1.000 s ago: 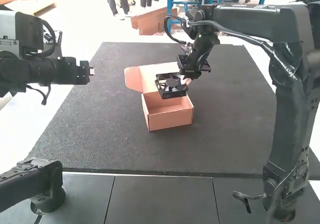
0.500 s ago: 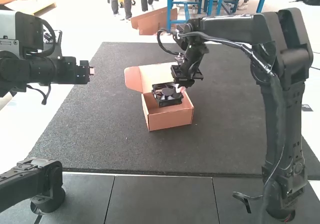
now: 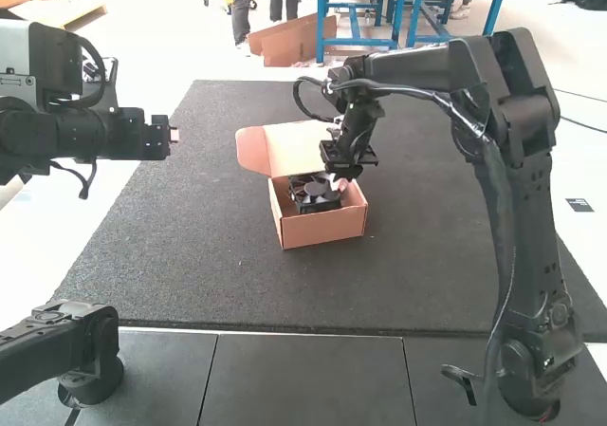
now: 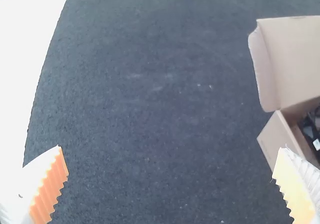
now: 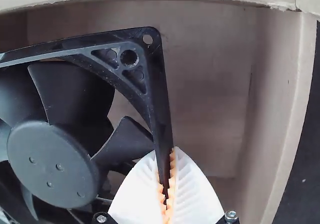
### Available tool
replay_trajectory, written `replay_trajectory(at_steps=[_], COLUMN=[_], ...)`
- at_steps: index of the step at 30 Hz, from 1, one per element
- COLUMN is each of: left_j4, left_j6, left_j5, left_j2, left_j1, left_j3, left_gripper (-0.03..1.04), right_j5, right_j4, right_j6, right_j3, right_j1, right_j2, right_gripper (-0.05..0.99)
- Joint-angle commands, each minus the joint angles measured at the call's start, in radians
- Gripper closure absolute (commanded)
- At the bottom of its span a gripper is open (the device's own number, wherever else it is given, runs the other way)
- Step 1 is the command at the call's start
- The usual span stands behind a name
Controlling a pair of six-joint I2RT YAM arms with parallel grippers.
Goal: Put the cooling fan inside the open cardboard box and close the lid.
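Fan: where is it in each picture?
High view: fan in the mouth of the box, under the right gripper.
Left wrist view: dark sliver inside the box, probably the fan.
Right wrist view: fan pinched by the right gripper, box wall behind.
Shared landmark: the box.

I can read no text, label, number or sign from here; the cardboard box (image 3: pixel 321 225) shows me only plain brown faces.

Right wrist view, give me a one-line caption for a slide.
Right gripper pinching the frame edge of the black cooling fan, held between the walls of the open cardboard box.
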Motion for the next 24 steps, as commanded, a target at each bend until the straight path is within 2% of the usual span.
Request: replay_trajectory(at_steps=[1,7,9,12,15,18,22,24], left_j4=[0.004,0.004,0.007,0.010,0.022,0.051,0.102,0.128], left_j6=[-0.010,-0.010,-0.010,-0.010,-0.013,-0.013,-0.013,-0.013], left_j5=[0.012,0.012,0.013,0.015,0.017,0.017,0.017,0.017], left_j2=[-0.003,0.010,0.022,0.054,0.096,0.139,0.205,0.240], left_j1=[-0.005,-0.005,-0.003,-0.003,-0.005,-0.005,-0.003,-0.005], left_j3=[0.026,0.033,0.041,0.061,0.079,0.087,0.087,0.085], left_gripper=[0.04,0.04,0.04,0.04,0.04,0.04,0.04,0.04], right_j5=[-0.002,-0.028,-0.051,-0.068,-0.070,-0.063,0.006,0.064], right_j4=[0.003,-0.041,-0.069,-0.057,-0.054,-0.038,0.015,0.074], right_j6=[0.020,0.022,0.017,0.016,-0.009,-0.040,-0.106,-0.161], right_j3=[0.072,0.182,0.222,0.217,0.213,0.211,0.168,0.113], right_j1=[0.004,-0.005,-0.009,-0.017,-0.022,-0.037,-0.074,-0.091], right_j2=[-0.005,0.003,-0.003,-0.046,-0.123,-0.180,-0.255,-0.299], right_gripper=[0.74,0.27,0.22,0.09,0.04,0.04,0.03,0.03])
